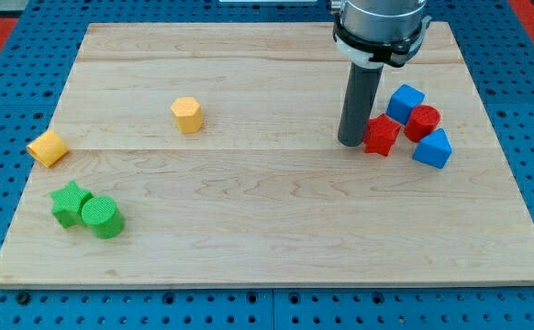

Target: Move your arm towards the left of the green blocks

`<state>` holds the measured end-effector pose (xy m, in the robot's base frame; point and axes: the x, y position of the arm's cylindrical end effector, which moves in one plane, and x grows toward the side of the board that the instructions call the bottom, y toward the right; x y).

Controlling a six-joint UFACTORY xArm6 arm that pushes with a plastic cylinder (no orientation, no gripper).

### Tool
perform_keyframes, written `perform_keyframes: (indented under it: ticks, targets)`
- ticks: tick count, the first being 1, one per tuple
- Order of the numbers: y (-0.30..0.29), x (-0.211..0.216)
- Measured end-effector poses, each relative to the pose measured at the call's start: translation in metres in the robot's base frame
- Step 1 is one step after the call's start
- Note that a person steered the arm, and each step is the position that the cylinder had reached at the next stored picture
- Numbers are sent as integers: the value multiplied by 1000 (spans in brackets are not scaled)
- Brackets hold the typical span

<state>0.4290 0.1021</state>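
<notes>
A green star block [68,203] and a green cylinder [102,217] sit touching each other near the board's lower left corner. My tip [351,142] rests on the board at the view's upper right, far to the right of the green blocks. It stands just left of a red star block [382,135], close to touching it.
A blue cube [405,102], a red cylinder [423,122] and a blue triangular block [433,148] cluster right of the red star. A yellow hexagonal block [186,115] sits at upper middle left. A yellow cube [47,148] lies at the board's left edge [30,183].
</notes>
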Motion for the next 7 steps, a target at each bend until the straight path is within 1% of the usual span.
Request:
perform_keyframes:
  ticks: [1,2,3,4,5,6,7]
  targets:
    - [0,2]
    - [-6,16]
    - [-30,37]
    - [-43,60]
    - [-43,91]
    - [-58,131]
    - [-138,154]
